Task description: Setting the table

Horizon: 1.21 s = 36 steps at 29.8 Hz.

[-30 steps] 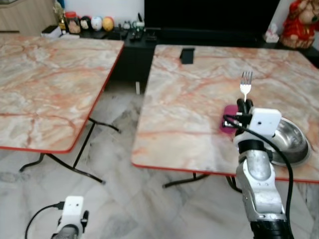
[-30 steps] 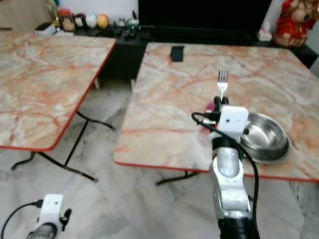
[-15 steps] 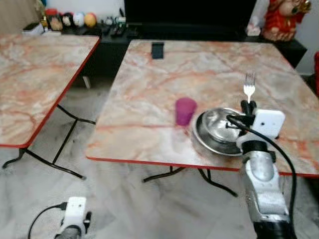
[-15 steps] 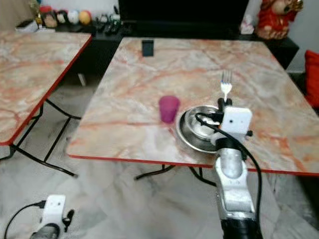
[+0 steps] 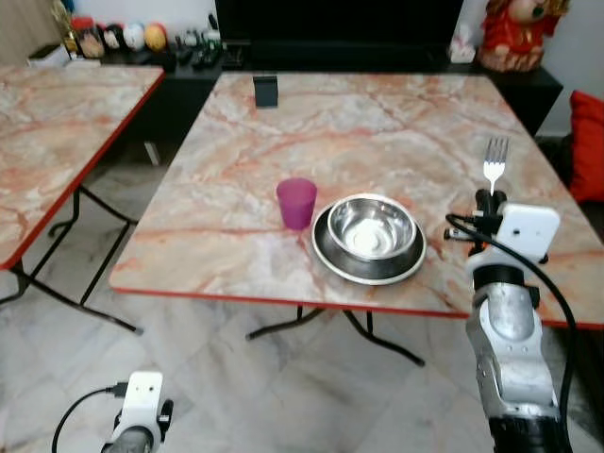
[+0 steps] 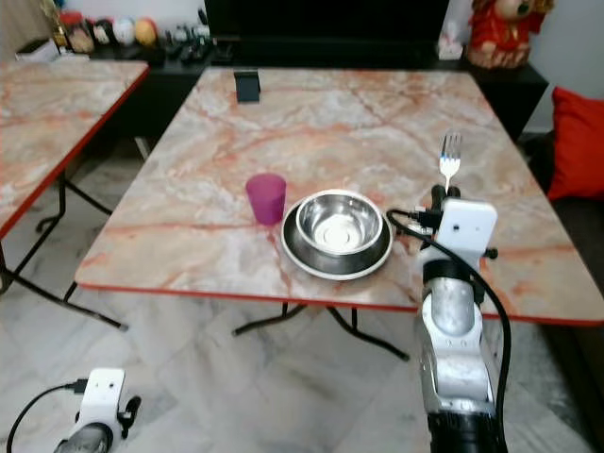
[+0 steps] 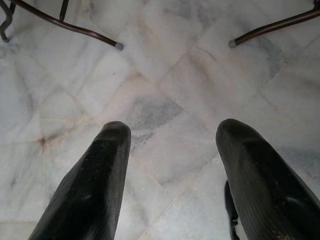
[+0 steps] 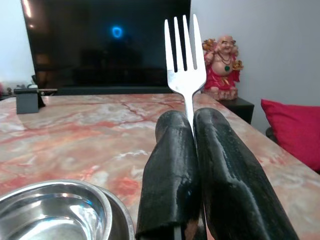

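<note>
Left eye view: the right gripper [image 5: 485,196] is raised at the right side of the marble table [image 5: 377,123], its two fingers [image 8: 220,175] clenched on the handle of a fork [image 5: 494,162] that stands upright, tines up, above the tabletop. Just to its left, near the table's front edge, a steel bowl [image 5: 372,226] sits inside a wider steel plate [image 5: 326,253], and a purple cup [image 5: 296,203] stands just beside the plate on the left, apart from it or barely touching; I cannot tell which. A small black object [image 5: 265,91] stands near the far edge of the table. A second marble table [image 5: 57,123] stands to the left across a gap of pale tiled floor [image 5: 236,377]. Behind the tables a low dark cabinet carries small ornaments [image 5: 113,38], a red figurine [image 5: 514,33] sits at the far right, and a red cushion [image 5: 585,142] shows at the right edge. In the right wrist view the fork's tines rise from between the pressed fingers, with the bowl's rim close below. The left gripper [image 7: 170,150] hangs low beside the robot, fingers spread wide apart over the floor, holding nothing.
</note>
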{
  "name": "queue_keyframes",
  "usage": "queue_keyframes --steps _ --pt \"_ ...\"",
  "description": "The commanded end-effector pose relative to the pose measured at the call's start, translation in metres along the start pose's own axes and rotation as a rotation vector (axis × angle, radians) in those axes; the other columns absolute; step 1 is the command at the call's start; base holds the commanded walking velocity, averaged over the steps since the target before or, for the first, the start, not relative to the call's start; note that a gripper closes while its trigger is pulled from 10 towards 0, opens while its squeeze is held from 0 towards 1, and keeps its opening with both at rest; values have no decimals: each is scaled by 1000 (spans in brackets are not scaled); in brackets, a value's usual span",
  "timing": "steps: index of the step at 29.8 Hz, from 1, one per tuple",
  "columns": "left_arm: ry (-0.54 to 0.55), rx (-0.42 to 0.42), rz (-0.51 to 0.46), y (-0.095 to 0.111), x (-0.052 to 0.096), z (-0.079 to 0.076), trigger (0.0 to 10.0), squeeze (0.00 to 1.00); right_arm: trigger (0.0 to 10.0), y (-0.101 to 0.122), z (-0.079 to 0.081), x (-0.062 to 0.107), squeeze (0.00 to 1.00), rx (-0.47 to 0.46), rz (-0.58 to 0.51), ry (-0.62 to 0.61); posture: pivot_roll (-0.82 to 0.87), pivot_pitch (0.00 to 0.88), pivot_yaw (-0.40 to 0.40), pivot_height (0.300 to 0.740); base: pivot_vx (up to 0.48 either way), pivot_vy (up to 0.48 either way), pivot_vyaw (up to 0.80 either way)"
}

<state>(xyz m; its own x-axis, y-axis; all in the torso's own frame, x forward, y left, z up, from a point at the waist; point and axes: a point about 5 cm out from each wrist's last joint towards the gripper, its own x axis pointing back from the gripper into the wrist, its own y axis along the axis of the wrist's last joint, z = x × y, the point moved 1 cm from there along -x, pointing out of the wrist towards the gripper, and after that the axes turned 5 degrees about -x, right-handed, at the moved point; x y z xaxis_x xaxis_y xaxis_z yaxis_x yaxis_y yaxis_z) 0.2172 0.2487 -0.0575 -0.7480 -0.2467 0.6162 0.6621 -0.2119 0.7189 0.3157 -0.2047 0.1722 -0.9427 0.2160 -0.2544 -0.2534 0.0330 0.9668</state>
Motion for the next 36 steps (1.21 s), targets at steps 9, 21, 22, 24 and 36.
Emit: queue_keyframes --steps 9,21,22,24,36 --pt "10 -14 18 -5 1 4 10000 0 10000 0 4 -3 0 9 22 9 19 61 2 740 0 -88 0" --pt "14 -25 21 -6 1 5 10000 0 10000 0 6 -6 0 12 34 16 20 62 0 740 0 -144 0" --pt "14 -24 20 -5 1 5 10000 0 10000 0 6 -6 0 12 34 16 20 62 -1 740 0 -428 0" --pt "14 -20 19 -5 1 5 10000 0 10000 0 6 -7 0 11 35 16 20 62 0 740 0 -360 0" --pt "15 -14 18 -5 1 5 10000 0 10000 -3 10 -7 0 11 63 23 22 60 -1 740 0 0 0"
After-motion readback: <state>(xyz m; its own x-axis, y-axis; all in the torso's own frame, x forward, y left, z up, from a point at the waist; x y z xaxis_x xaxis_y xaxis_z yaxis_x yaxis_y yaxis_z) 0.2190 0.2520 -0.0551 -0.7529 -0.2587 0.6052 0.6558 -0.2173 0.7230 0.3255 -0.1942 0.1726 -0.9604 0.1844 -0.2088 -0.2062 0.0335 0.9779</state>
